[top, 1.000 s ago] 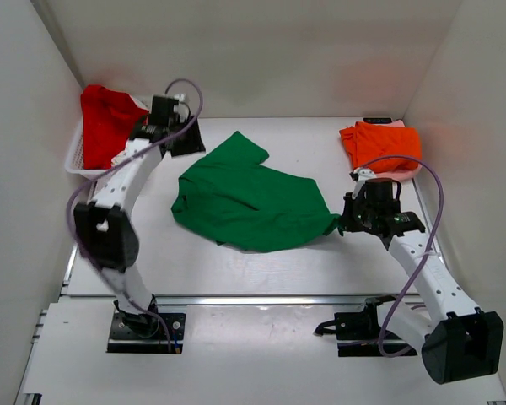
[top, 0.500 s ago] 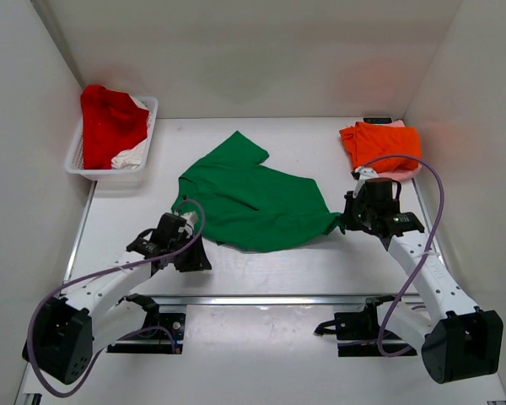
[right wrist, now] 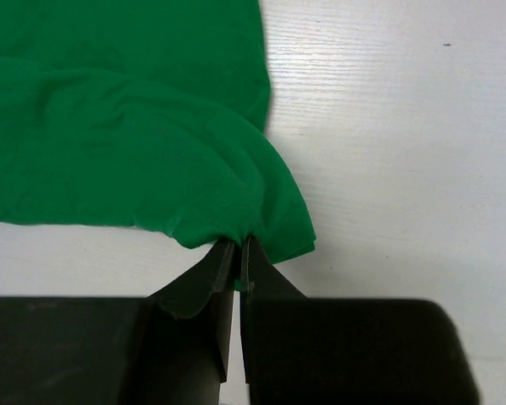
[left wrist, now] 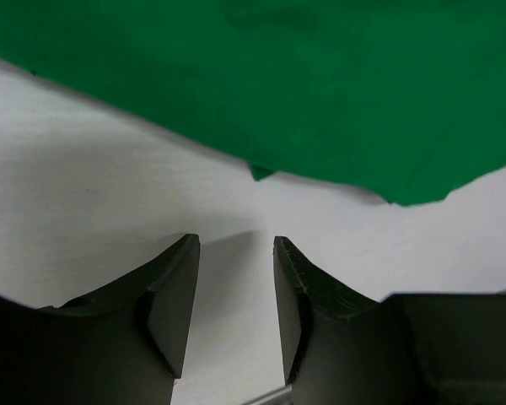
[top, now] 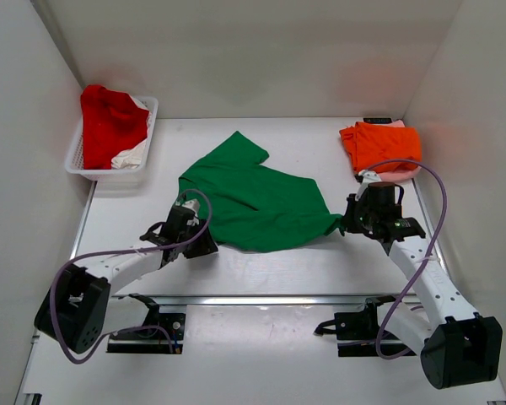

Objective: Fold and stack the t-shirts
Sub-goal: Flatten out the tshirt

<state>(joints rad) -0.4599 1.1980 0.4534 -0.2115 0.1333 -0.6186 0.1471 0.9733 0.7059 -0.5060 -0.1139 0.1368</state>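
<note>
The green t-shirt lies rumpled in the middle of the table. My right gripper is shut on its right corner, at the cloth's near right edge. My left gripper is open and empty, just short of the shirt's near left edge; in the top view it sits at the shirt's lower left. An orange t-shirt lies folded at the back right on a pale pink one. A red t-shirt and a white one lie in the basket.
A white lattice basket stands at the back left against the wall. White walls close in the table on the left, back and right. A metal rail runs along the near edge.
My left arm swung from the basket at the back left down to the near left, then moved up to the green shirt's lower left edge. My right gripper has stayed on the corner.
</note>
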